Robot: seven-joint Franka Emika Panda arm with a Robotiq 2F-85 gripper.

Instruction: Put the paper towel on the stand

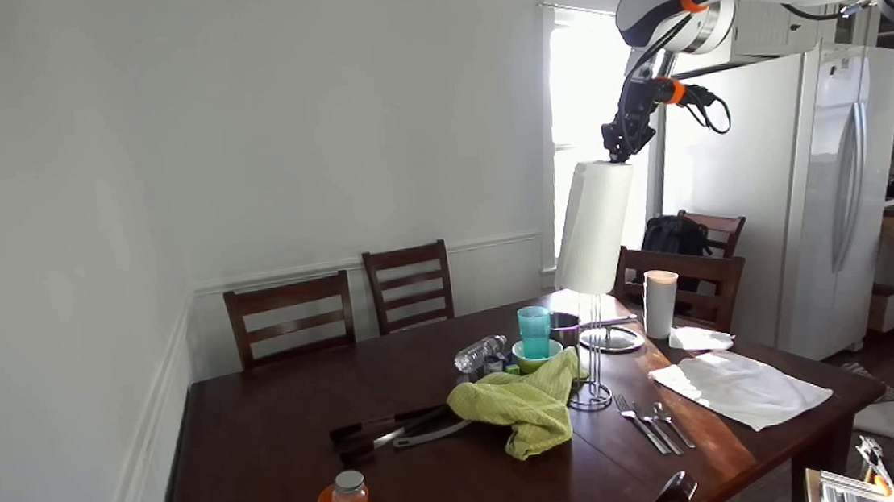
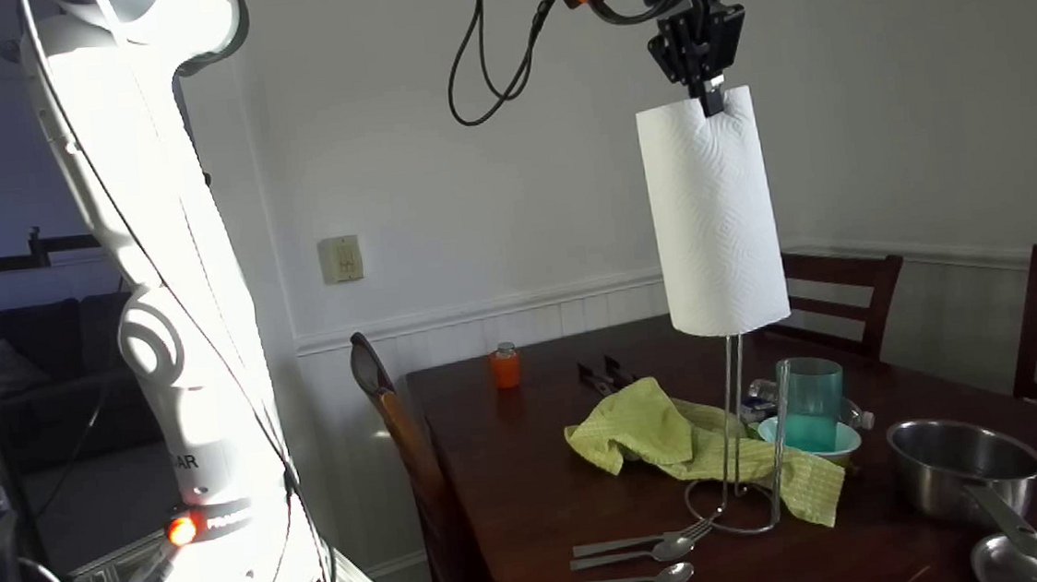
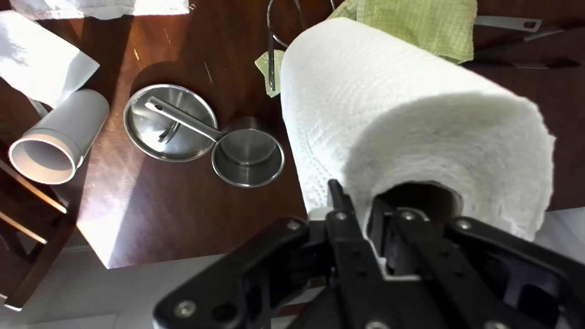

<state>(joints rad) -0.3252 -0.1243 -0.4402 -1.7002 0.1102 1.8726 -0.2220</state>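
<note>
"White paper towel (image 2: 715, 220) first: where do you have it?"

"Right below my gripper (image 3: 356, 196), hanging at a slight lean. The fingers are clamped on its top edge, one outside, the other in the core opening, with the paper wall pinched between them"

"And the stand (image 2: 729, 422)?"

"Farther below the fingers, under the paper towel. In both exterior views its upright wires run up to the paper towel's bottom edge; I cannot tell whether they reach inside the core"

"What lies around it down there?"

"Also below my gripper, a green cloth (image 2: 645, 429) near the stand, with a fork (image 2: 626, 544) and spoons (image 2: 675, 576) near it too. In the wrist view, off to the left of the fingers, a steel saucepan (image 3: 248, 157) has its handle over a steel lid (image 3: 183, 144)"
</note>
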